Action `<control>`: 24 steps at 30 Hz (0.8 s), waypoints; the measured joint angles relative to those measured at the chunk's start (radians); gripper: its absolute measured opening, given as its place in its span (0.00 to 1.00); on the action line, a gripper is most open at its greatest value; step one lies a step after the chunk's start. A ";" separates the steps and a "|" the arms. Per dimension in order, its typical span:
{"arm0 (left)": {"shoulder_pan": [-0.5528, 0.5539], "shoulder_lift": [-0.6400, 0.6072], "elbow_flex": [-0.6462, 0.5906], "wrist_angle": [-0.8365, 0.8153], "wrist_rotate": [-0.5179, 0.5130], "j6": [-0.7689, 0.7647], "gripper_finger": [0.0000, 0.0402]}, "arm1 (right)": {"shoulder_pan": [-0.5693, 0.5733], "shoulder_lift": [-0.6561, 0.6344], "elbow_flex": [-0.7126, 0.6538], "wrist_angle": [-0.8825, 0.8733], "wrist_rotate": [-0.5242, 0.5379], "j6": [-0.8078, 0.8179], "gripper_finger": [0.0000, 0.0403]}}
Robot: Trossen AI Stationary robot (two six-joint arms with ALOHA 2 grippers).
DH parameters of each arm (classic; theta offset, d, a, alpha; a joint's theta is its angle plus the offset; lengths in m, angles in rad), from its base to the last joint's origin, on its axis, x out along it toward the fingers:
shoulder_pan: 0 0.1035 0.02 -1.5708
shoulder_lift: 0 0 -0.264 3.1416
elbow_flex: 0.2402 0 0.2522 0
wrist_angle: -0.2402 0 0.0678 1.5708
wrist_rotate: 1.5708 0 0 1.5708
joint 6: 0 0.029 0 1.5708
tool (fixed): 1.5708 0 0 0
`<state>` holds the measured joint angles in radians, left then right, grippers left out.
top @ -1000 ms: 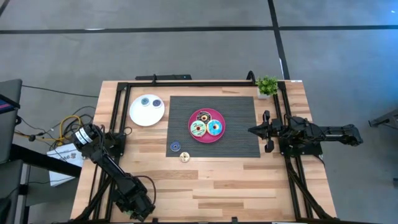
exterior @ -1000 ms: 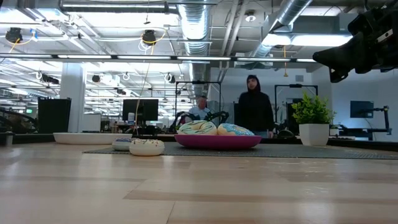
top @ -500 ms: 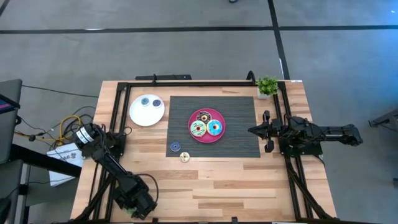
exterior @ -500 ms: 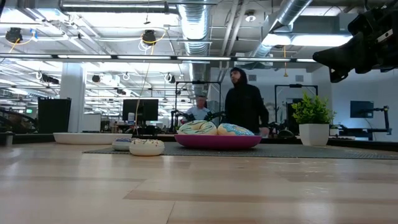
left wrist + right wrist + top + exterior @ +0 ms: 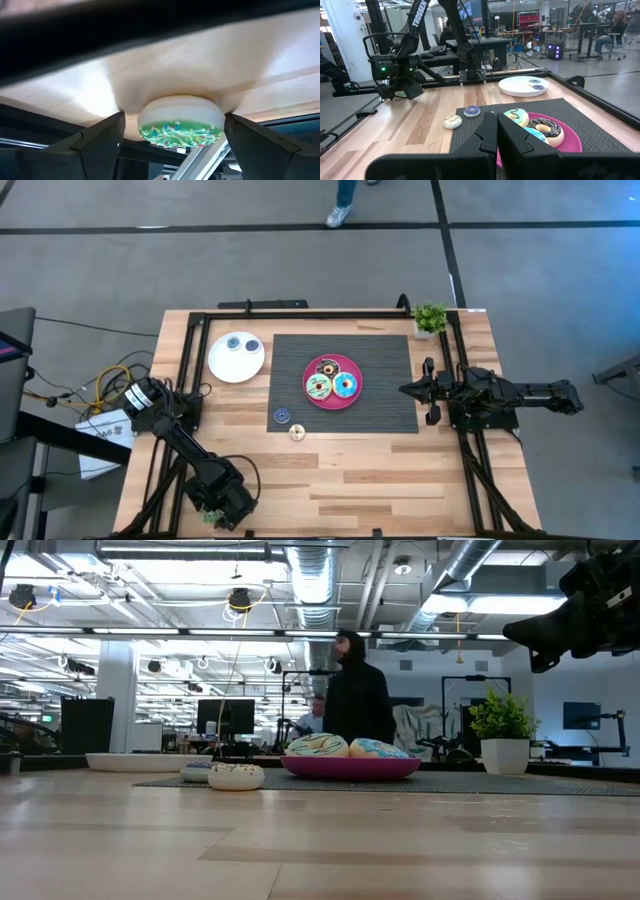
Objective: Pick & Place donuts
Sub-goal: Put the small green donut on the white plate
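Three larger donuts, chocolate (image 5: 326, 367), pale green (image 5: 318, 387) and light blue (image 5: 346, 386), lie on the pink plate (image 5: 333, 404). Two tiny ones (image 5: 234, 343) (image 5: 252, 345) lie on the white plate (image 5: 222, 365). A tiny blue donut (image 5: 282, 415) lies at the mat's edge and a cream one (image 5: 297, 432) on the wood. My left gripper (image 5: 213, 508) is low at the table's near left, open. Its fingers stand on either side of a tiny green donut (image 5: 181, 121) lying flat on the wood. My right gripper (image 5: 496, 131) is shut and hovers by the mat's right edge (image 5: 404, 390). My left gripper has one fingertip (image 5: 227, 120) right at the green donut's rim (image 5: 220, 119); whether it touches, I cannot tell. The other fingertip (image 5: 120, 120) stands a little apart from the rim. The fingers come in low and tilted, pointing more down than level, and the donut lies flat on the table.
A dark ribbed mat (image 5: 380, 405) covers the table's middle. A small potted plant (image 5: 430, 317) stands at the far right corner. Black frame rails (image 5: 300, 313) run along the table's edges, and cables (image 5: 100, 385) lie off its left side. A person (image 5: 355, 700) walks beyond the far edge.
My left arm has crept slightly toward the table's right. My right arm has kept still. The person behind the table has walked across toward the left of the low view.
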<state>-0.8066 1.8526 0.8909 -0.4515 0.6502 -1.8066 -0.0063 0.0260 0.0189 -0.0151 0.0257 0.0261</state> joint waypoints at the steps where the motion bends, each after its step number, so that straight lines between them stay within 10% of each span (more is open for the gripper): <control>1: 0.000 0.000 0.000 0.000 0.000 0.006 0.82 | 0.000 0.000 0.000 0.000 0.000 0.000 0.00; 24: 0.023 0.000 0.000 0.000 0.001 0.030 0.59 | 0.000 0.000 0.000 0.000 0.000 0.000 0.00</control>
<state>-0.7841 1.8530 0.8913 -0.4515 0.6510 -1.7763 -0.0067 0.0261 0.0190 -0.0148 0.0257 0.0261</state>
